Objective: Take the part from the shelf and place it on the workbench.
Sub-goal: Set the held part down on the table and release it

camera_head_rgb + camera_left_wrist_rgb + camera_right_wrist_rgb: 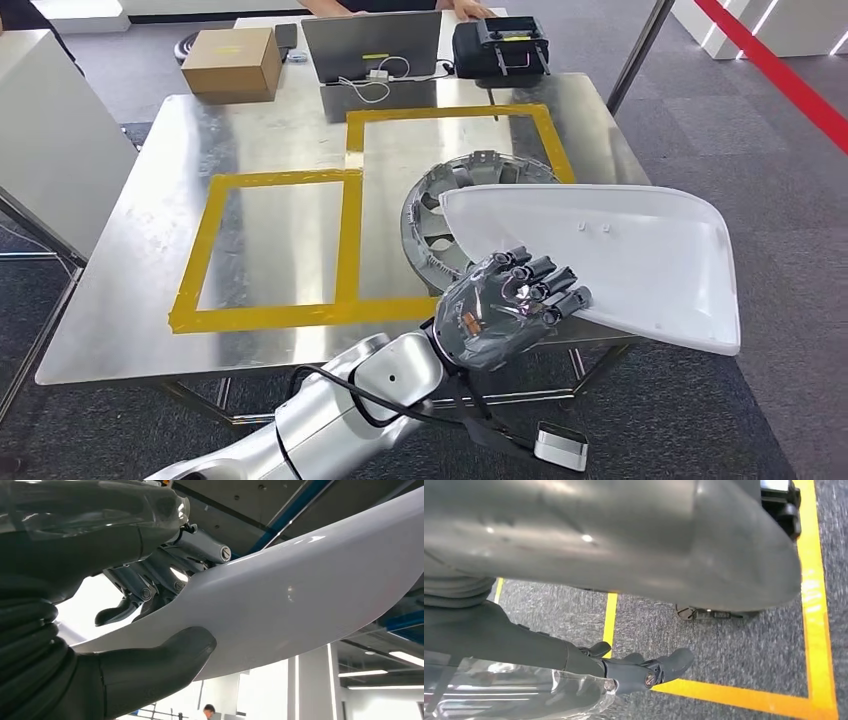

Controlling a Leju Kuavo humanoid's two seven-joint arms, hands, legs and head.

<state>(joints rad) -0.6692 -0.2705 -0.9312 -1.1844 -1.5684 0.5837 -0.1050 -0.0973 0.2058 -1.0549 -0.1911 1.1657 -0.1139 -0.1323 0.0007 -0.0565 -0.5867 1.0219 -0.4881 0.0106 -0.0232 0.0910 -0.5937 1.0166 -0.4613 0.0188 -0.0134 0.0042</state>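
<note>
Head view: the left hand (510,300) grips the white panel (620,255) by its near edge, fingers (540,280) laid over the top, so the part hangs tilted above the table (130,300) edge and a grey ring part (440,215) beyond them.

Left wrist view: thumb (165,655) under, fingers above, pinching the panel.

Right wrist view: the right hand (624,670) hangs over carpet, fingers open and holding nothing.
</note>
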